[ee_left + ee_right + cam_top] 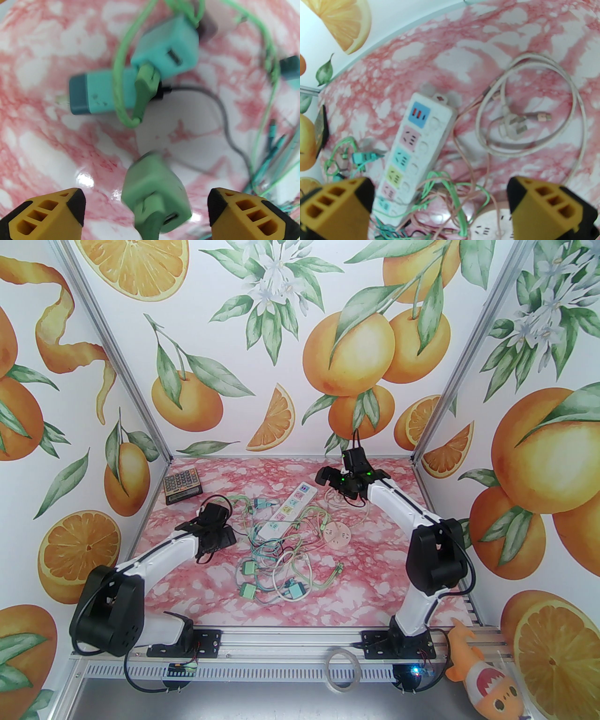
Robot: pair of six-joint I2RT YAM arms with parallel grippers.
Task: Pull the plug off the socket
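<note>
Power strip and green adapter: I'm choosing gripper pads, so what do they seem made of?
Power strip: likely hard moulded plastic, with a white matte-looking body and pastel socket panels. Green adapter: probably smooth rigid plastic, judging by its blocky shape with rounded edges. It is blurred, so the finish is uncertain.

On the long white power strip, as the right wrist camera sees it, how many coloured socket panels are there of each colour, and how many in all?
Blue panel: 1
Pink panels: 2
Teal panels: 2
Yellow-green panel: 1
Total: 6, all in one row on the power strip.
</note>
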